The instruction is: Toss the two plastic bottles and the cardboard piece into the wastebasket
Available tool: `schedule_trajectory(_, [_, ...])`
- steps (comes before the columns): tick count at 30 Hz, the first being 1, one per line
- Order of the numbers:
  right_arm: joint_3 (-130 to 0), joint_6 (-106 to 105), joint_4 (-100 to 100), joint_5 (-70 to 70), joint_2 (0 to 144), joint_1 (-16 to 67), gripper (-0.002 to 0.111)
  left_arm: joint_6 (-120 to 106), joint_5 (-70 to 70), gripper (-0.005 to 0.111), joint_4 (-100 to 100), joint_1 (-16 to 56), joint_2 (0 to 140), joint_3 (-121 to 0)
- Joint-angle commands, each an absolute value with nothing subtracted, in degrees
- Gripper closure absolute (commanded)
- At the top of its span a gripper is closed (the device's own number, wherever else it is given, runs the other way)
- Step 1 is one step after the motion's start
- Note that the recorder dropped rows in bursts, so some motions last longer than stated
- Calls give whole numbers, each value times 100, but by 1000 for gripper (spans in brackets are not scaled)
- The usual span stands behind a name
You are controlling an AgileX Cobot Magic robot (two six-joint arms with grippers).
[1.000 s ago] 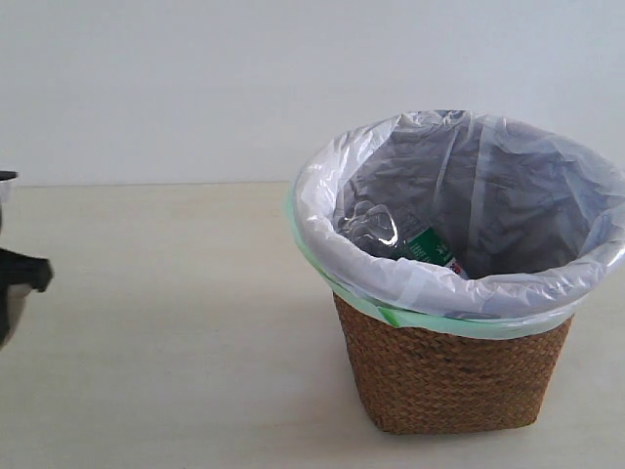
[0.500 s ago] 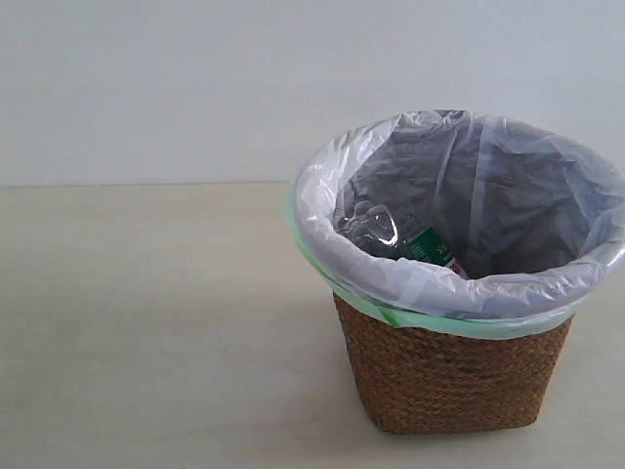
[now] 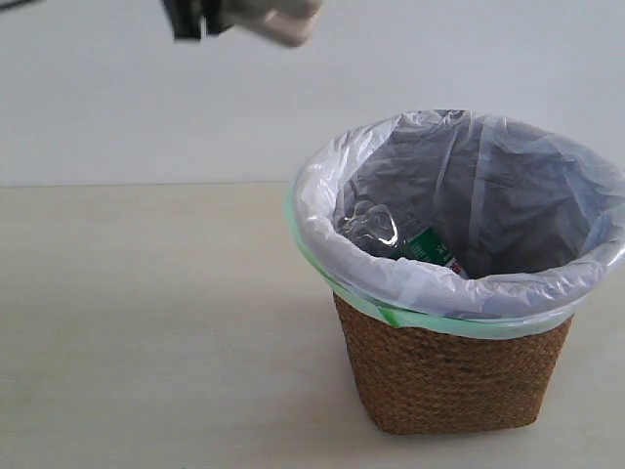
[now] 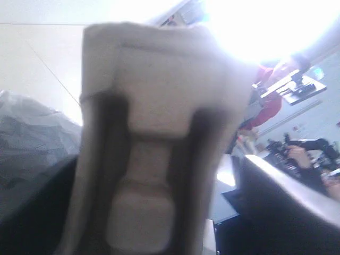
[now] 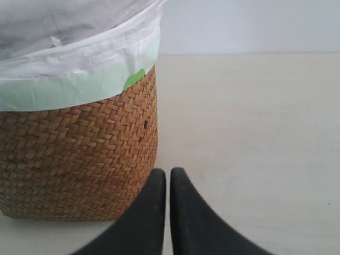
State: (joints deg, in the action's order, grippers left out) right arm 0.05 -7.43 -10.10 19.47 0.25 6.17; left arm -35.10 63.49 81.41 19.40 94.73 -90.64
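The wicker wastebasket (image 3: pixel 449 381) with its white bag stands at the right. Inside it lies a clear plastic bottle (image 3: pixel 376 230) with a green label; I cannot make out a second bottle. High above the table, left of the basket, my left gripper (image 3: pixel 200 18) is at the top edge with the pale cardboard piece (image 3: pixel 278 20) at its tip. In the left wrist view the blurred cardboard piece (image 4: pixel 154 133) fills the space between the jaws of the left gripper (image 4: pixel 154 210), with a bright gap beside one finger (image 4: pixel 281 196). My right gripper (image 5: pixel 168 174) is shut and empty, low beside the wastebasket (image 5: pixel 79 159).
The beige table (image 3: pixel 146 322) stretches left of and in front of the basket. A plain wall stands behind. The bag's crinkled liner (image 4: pixel 32 133) shows at one side of the left wrist view.
The left gripper was at the left edge a second ago, then left the view, and now it is high at the top with the cardboard piece. Basket and bottle have not moved.
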Motion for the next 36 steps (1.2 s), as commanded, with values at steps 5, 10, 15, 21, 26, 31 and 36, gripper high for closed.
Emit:
schedule_trajectory(5, [0, -766, -981, 1916, 0, 587, 108, 120, 6293, 12, 3143, 2824, 9537, -10468])
schedule_trajectory(10, [0, -766, -981, 1916, 0, 587, 108, 1293, 6996, 14, 587, 2786, 9642, -10382])
schedule_trajectory(15, [0, -766, -981, 1916, 0, 587, 108, 1369, 6996, 19, -429, 2786, 9544, -9406])
schedule_trajectory(21, [0, -766, -981, 1916, 0, 587, 108, 1311, 6996, 70, -1439, 2786, 9541, -7891])
schedule_trajectory(26, [0, -766, -981, 1916, 0, 587, 108, 1591, 6996, 103, -1921, 2421, 9302, -6626])
schedule_trajectory(31, [0, -766, -981, 1916, 0, 587, 108, 1591, 6146, 103, -1211, 1697, 8133, -5527])
schedule_trajectory(36, [0, -766, -981, 1916, 0, 587, 108, 1547, 5464, 103, -352, 1604, 6437, -4732])
